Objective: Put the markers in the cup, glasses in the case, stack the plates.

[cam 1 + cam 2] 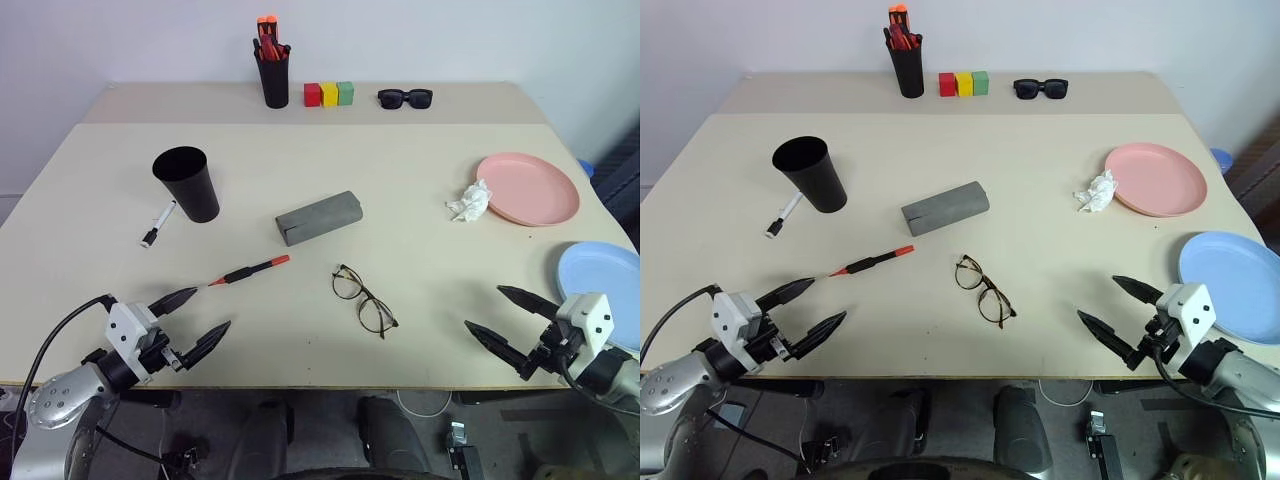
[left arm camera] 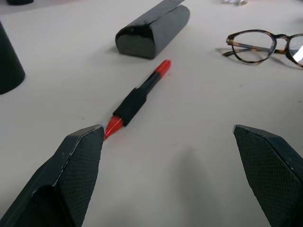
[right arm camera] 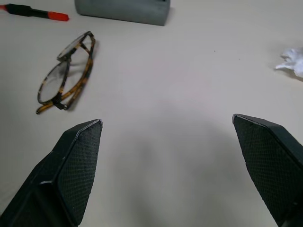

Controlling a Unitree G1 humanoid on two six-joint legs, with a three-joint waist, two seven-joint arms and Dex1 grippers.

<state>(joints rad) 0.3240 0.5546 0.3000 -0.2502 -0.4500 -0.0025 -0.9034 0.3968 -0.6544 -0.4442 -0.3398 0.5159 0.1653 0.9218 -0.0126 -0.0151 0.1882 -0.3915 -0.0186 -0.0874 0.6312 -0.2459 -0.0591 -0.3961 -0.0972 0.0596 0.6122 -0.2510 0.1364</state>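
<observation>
You see two silver-grey metal arms, each ending in a white boxy wrist block on black hardware. Each tool, the left tool (image 1: 192,320) and the right tool (image 1: 508,316), carries two black tapered fingers (image 2: 75,175) with a fine cross-hatched texture on the inner pads. Black cables loop beside both wrists.

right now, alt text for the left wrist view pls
The open left gripper hovers low over a beige table, its two black fingers wide apart and empty. Just ahead lies a black marker with red ends, with a grey glasses case and tortoiseshell-framed glasses beyond it.
</observation>
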